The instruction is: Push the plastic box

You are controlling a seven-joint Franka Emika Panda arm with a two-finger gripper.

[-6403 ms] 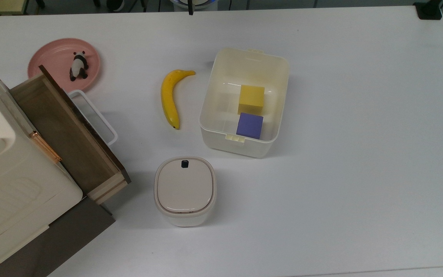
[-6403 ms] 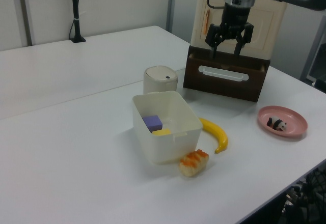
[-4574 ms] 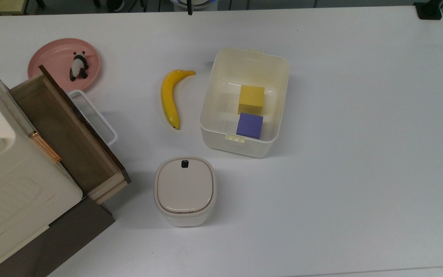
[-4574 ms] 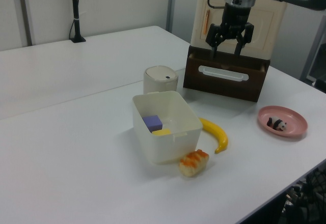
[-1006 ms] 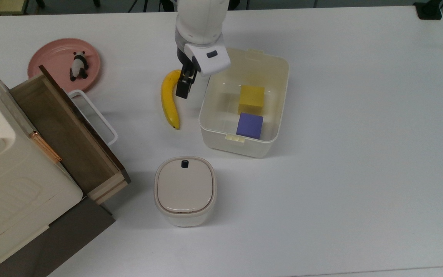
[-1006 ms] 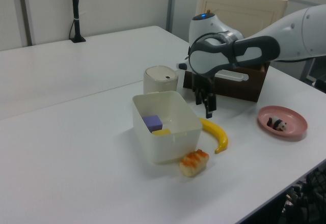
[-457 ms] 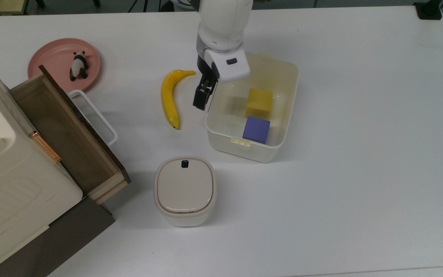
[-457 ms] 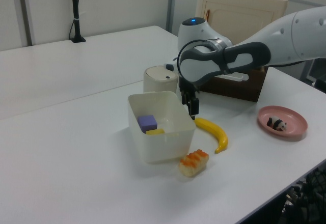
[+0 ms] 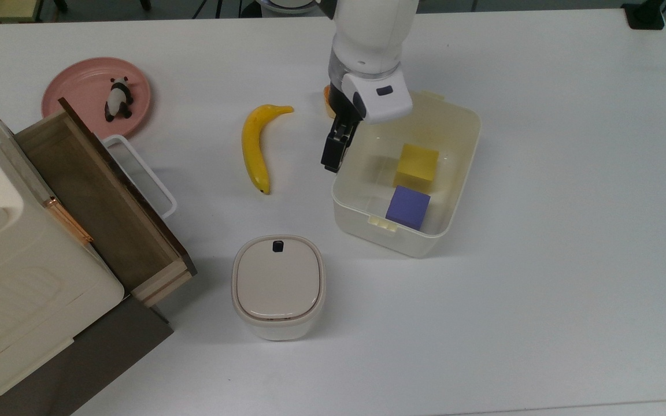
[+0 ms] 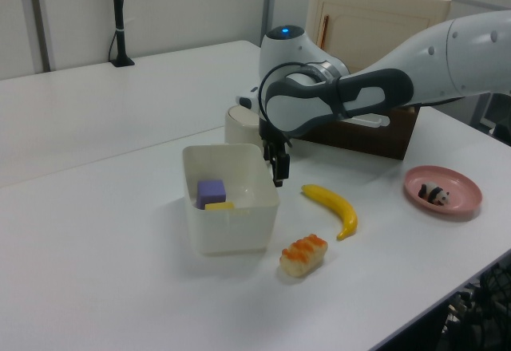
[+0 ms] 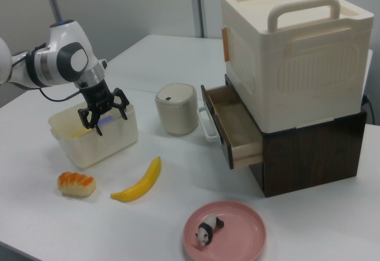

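Near the middle of the white desk (image 9: 541,289) sits the plastic box (image 9: 460,179), a cream-white lidless bin turned slightly askew in the top view. Inside it lie a yellow block (image 9: 418,164) and a purple block (image 9: 408,207), side by side and touching or nearly so.

The white robot arm (image 10: 383,88) reaches down to the box's long side on the top view's left. Its pincer (image 9: 333,151) points downward against or just beside that wall. In the right view the two fingers (image 11: 98,124) stand spread apart with nothing between them, one over the rim and one outside it, so the pincer is released.

A banana (image 9: 255,144) lies on the desk on the top view's left of the pincer, apart from the box. A small orange-topped bread roll (image 10: 303,255) rests just beside the box's near corner in the left view. A lidded round-cornered container (image 9: 278,286) with a black button stands below the banana in the top view.

At the top view's far left stands a cream cabinet (image 11: 291,53) over a pulled-out wooden drawer (image 9: 102,202). A pink plate (image 9: 78,86) carries a small panda figure (image 9: 118,98).
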